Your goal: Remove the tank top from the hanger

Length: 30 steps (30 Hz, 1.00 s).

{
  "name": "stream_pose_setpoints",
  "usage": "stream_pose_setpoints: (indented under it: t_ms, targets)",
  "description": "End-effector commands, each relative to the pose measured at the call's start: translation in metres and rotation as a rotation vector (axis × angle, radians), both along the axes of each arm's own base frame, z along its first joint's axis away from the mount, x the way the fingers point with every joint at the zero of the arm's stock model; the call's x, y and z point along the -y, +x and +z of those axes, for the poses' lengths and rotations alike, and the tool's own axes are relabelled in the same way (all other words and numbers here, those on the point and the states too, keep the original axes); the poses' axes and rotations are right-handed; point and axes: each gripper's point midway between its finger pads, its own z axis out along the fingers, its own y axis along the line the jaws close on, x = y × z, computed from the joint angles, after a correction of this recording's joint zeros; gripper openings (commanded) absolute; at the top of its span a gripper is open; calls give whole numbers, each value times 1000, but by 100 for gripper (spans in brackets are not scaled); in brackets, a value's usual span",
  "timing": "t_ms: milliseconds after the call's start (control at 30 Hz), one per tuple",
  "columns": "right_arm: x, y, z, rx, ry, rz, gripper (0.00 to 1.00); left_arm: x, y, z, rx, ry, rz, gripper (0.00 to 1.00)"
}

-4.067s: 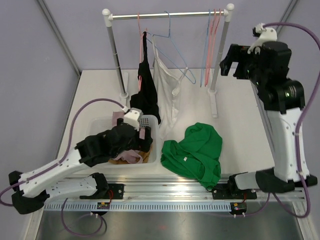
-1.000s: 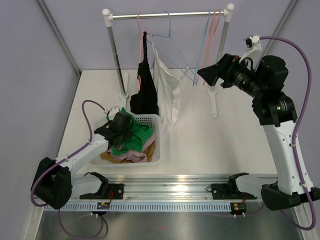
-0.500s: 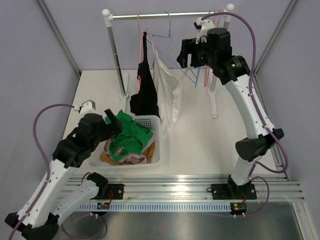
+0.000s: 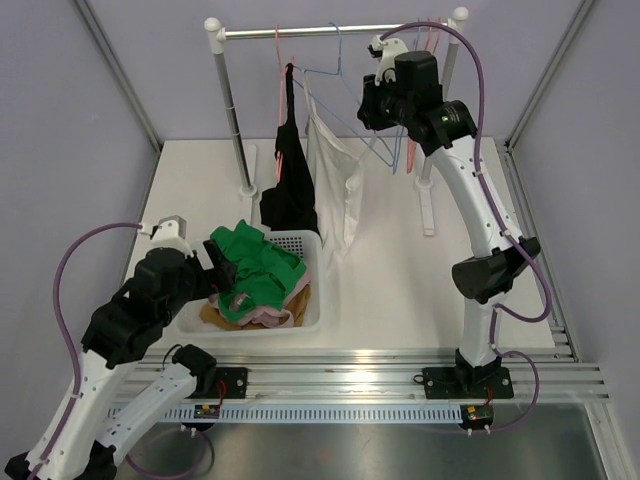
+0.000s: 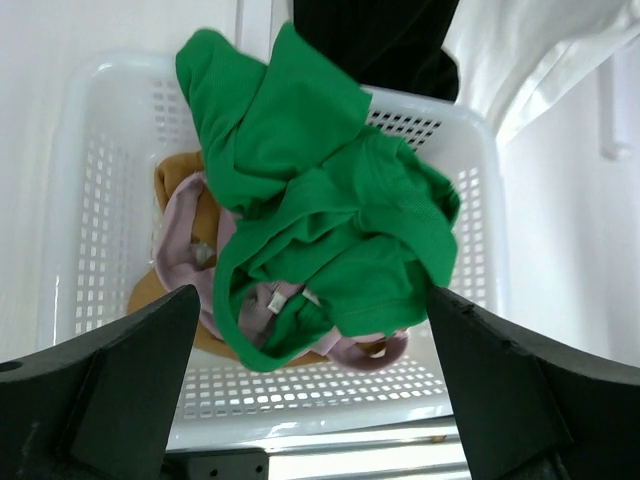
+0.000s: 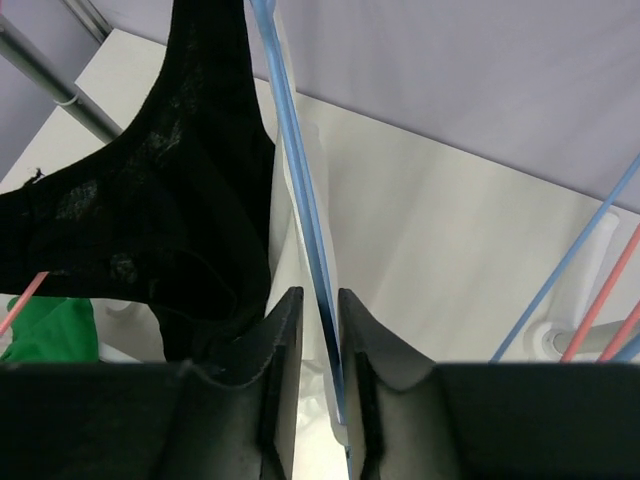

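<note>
Your right gripper [image 6: 320, 297]: jaws nearly closed, narrow slot left. Thin blue wire hanger [image 6: 300, 190] runs through slot; you cannot tell whether pads pinch wire.

White tank top [image 4: 335, 185]: thin, limp fabric, draped on that hanger under round metal rail [image 4: 330, 31], just beside black sheer garment [image 6: 190, 200].

Your left gripper [image 5: 312, 295]: jaws spread wide, nothing held, poised over white perforated plastic basket [image 5: 90, 240]. Basket holds crumpled green knit garment [image 5: 330, 220] on top of pink and mustard cloth.
</note>
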Motion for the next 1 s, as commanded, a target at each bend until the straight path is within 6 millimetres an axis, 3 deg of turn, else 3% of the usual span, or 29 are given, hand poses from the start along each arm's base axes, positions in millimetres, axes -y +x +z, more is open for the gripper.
stream_pose_setpoints:
  t_ms: [0,33,200,400,633,967]
  targets:
    - [-15,-1,17,54,24,50,26,7,-2,-7,-14,21,-62,99]
    - [-17,-2,17,55,24,56,14,7,-2,-6,-11,23,-64,99]
    - [-24,-11,27,74,38,75,0,6,-2,1,17,23,-70,99]
    - [-26,-30,60,151,65,77,0,5,-3,1,31,17,-70,99]
    - [-4,-56,108,236,134,21,0,9,2,8,48,10,-80,99]
    - [19,-98,128,257,160,15,0,32,20,28,98,-48,-140,99]
